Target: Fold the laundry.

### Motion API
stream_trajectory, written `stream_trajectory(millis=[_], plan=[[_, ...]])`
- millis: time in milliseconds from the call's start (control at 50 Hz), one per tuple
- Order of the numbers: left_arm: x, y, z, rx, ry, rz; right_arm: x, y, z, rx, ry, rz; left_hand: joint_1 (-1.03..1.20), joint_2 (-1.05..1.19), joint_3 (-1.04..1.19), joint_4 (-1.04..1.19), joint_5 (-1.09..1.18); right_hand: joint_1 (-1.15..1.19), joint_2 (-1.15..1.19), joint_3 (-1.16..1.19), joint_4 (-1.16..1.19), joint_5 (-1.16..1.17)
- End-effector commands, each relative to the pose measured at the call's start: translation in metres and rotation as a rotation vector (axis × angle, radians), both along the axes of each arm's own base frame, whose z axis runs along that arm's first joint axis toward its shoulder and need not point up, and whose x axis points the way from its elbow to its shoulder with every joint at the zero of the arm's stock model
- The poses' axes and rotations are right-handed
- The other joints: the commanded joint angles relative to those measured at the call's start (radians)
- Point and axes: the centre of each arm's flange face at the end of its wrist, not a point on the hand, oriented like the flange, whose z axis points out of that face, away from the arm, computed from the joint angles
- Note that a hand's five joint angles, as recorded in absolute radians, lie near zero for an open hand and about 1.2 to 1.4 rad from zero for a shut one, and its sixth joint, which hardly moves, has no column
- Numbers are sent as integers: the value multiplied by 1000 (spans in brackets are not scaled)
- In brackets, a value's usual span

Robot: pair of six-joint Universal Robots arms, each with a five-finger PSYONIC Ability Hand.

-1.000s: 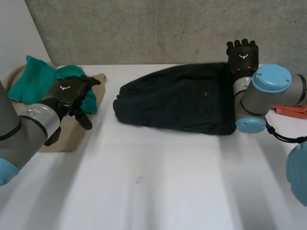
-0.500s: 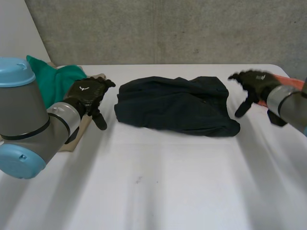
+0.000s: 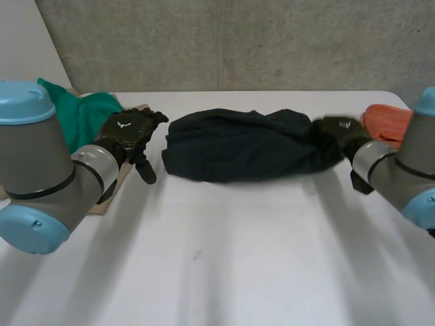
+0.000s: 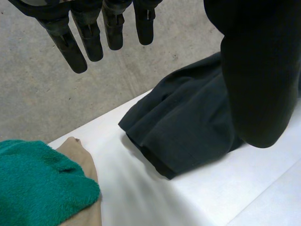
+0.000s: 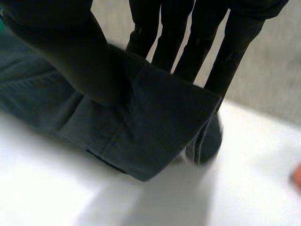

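On the white table [image 3: 224,258], the dark garment [image 3: 238,146] is laid bunched across the middle. Its right end is pinched between thumb and fingers of the right hand [image 3: 336,132], while the left hand [image 3: 129,132] is held just beside the left end, fingers straight and grasping nothing. If the pinched end is pulled with the left end unanchored, the whole garment is likely to be dragged rather than spread, or the pinch lost.
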Motion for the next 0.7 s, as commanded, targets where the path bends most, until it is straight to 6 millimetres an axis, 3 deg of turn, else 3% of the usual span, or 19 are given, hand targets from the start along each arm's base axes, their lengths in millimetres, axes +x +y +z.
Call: stream_trajectory(millis=[20,180,260,580,700], plan=[[-8,-3,-6,23,-12,29,12,46,103,-245,-94,56,-22,-29,-39,-25,-50,282,233,218,206,240],[-25,12,-22,122,-13,55,27,77,142,-308,-187,105,-22,-29,-39,-25,-50,282,233,218,206,240],[-30,24,-29,180,-11,54,34,85,151,-326,-206,97,-22,-29,-38,-25,-49,282,233,218,206,240],[-62,62,-52,340,71,-46,54,112,162,-331,-223,83,-22,-29,-39,-25,-50,282,233,218,206,240],[-76,54,-59,365,153,-2,58,121,157,-303,-237,81,-1,-9,-18,-4,-29,282,233,218,206,240]])
